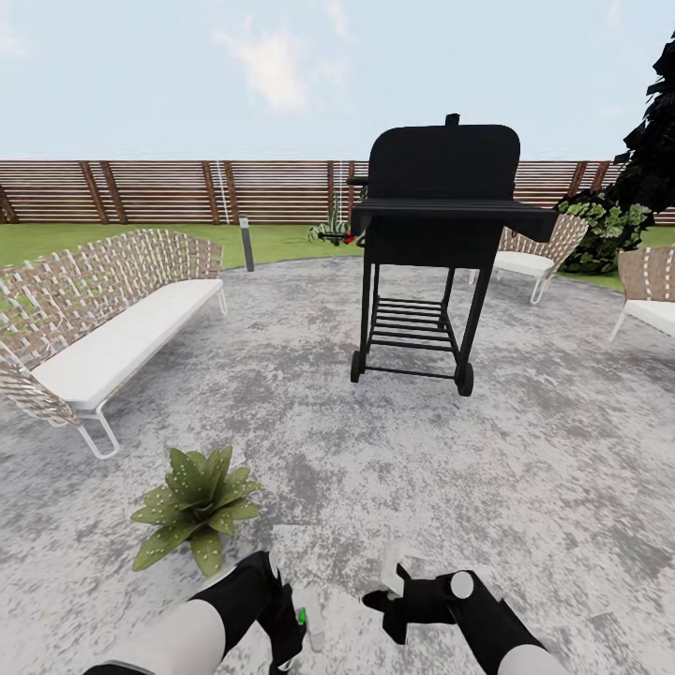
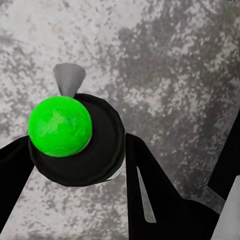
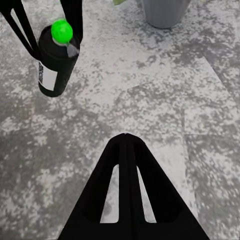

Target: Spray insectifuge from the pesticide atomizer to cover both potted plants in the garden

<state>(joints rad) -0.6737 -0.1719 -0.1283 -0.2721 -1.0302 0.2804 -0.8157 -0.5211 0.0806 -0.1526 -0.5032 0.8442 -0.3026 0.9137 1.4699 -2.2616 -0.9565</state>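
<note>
The pesticide atomizer (image 2: 75, 135) is a dark bottle with a bright green ball on top, and my left gripper (image 2: 75, 150) is shut on it, a finger on each side. The head view has that gripper (image 1: 295, 626) low at the front with the atomizer (image 1: 302, 617) in it. One potted plant (image 1: 197, 506), a low green rosette, stands on the paving just ahead and to the left of it. My right gripper (image 1: 386, 592) is shut and holds nothing. Its wrist view has the shut fingers (image 3: 124, 145), the held atomizer (image 3: 55, 60) and a grey pot (image 3: 162, 12).
A black grill (image 1: 436, 234) on wheels stands ahead in the middle of the grey paving (image 1: 525, 469). A wicker sofa (image 1: 112, 328) is at the left. Wicker chairs (image 1: 539, 248) stand at the right, near a dark tree (image 1: 647, 159). A slat fence (image 1: 169, 192) closes the back.
</note>
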